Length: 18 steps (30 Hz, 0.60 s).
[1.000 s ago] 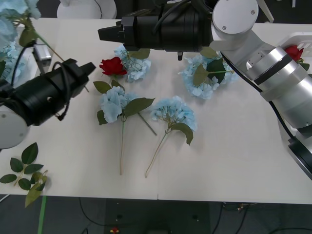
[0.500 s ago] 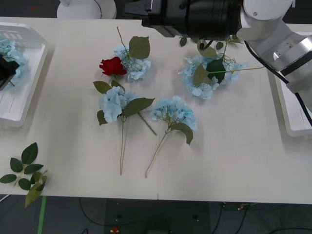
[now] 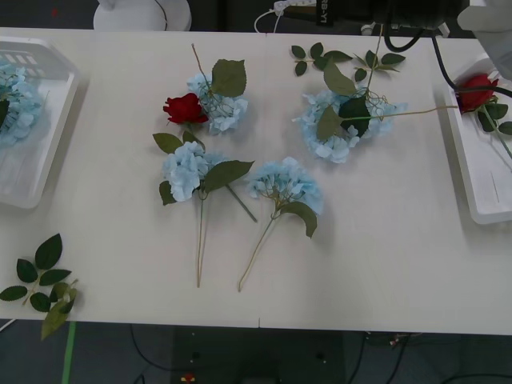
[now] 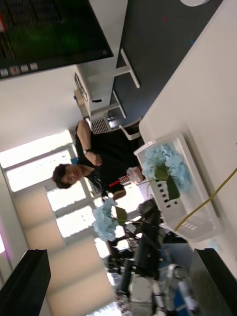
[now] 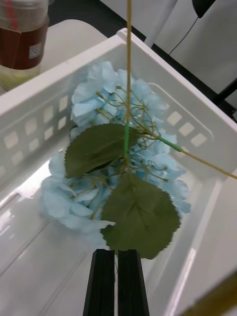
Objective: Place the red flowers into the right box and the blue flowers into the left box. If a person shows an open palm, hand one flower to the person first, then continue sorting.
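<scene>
Spread over the middle of the white table [image 3: 384,264]: four fluffy pale-blue artificial hydrangeas, the blue flowers [image 3: 186,170], with long thin stems and large green leaves. Touching the far-left one: one of the red flowers [image 3: 185,108], a small deep-red artificial rose on a green stem. Resting in the right box [image 3: 480,192], a white plastic basket at the right edge: the second rose, partly cut off. More pale-blue bloom inside the left box [image 3: 48,160], a white slotted basket, half cut off by the left edge in the front view.

Easy to make out in the left wrist view: the thin stem is not pinched but only lying below, because no leaf covers the fingertips. Left gripper [image 5: 116,253] just above that bloom in the left box, black fingers pressed narrow together.

Right gripper [image 4: 121,256] spread wide with nothing between the fingers, turned sideways toward the room and the far-off left box. Black right arm [image 3: 384,10] just visible at the far edge of the table.

Near left corner: loose green leaf sprigs [image 3: 40,284] without bloom.
</scene>
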Available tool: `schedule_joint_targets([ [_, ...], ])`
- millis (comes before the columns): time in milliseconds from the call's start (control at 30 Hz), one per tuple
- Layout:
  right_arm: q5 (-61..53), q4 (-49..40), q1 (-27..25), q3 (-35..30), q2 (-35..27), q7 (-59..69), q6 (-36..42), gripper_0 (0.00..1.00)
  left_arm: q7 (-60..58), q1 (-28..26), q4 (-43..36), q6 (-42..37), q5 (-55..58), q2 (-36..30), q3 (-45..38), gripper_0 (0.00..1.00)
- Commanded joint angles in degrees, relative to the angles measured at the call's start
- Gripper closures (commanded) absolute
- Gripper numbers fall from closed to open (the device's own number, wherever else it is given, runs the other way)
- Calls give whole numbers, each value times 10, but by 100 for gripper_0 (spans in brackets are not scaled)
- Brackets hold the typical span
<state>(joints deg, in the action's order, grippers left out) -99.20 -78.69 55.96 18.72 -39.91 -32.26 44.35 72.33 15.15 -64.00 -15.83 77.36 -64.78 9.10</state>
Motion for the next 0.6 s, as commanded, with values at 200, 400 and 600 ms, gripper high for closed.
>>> schedule_joint_targets([
  [200, -22, 62, 8, -68, -53, 207, -3, 13, 109, 21, 33, 5, -12, -36, -7, 45],
  [400, -12, 75, 8, -62, -83, 336, 9, 12, 111, 21, 32, 12, -9, -36, -7, 7],
  [600, 38, 98, 8, -58, -97, 433, 62, 12, 107, 8, 4, 12, 5, -45, -10, 0],
])
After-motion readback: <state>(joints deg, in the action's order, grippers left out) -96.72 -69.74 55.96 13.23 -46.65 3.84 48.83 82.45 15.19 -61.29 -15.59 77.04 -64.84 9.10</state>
